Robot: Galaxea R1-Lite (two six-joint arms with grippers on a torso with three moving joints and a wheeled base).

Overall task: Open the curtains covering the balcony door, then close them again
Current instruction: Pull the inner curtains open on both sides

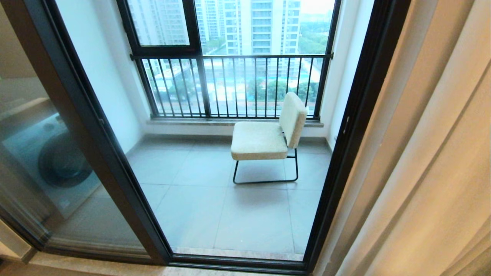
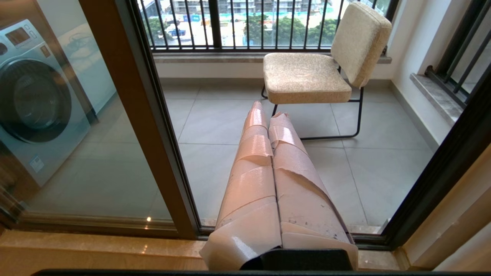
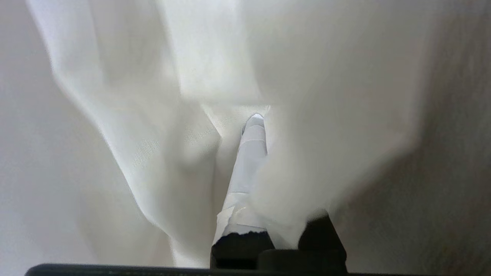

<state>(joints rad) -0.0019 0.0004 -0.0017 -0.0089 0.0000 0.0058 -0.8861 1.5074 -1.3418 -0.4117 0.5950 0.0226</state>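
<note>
The right fingers [image 3: 257, 119] are buried in pale fabric: one tape-wrapped finger shows, the other is covered by a fold draped over it, and they are pressed together on the cloth. Soft folds close in on every side of them, touching, so nothing beyond can be seen from that wrist; whether this cloth is the curtains or a thinner layer cannot be told.

The left fingers [image 2: 266, 109] are shut tight on nothing, their tape-wrapped lengths touching all along. They point level and forward, out through the balcony door [image 2: 153, 126]. Just below and ahead of them lies the door's bottom track, then the grey balcony floor [image 2: 226, 122]. Beyond the tips stands a cream chair [image 2: 307, 76], and behind it the black railing [image 2: 215, 23]. Well off to one side, behind glass, is a washing machine [image 2: 34, 99].

In the head view the curtains [image 1: 433, 153] hang bunched at the right of the uncovered door; neither arm shows there.
</note>
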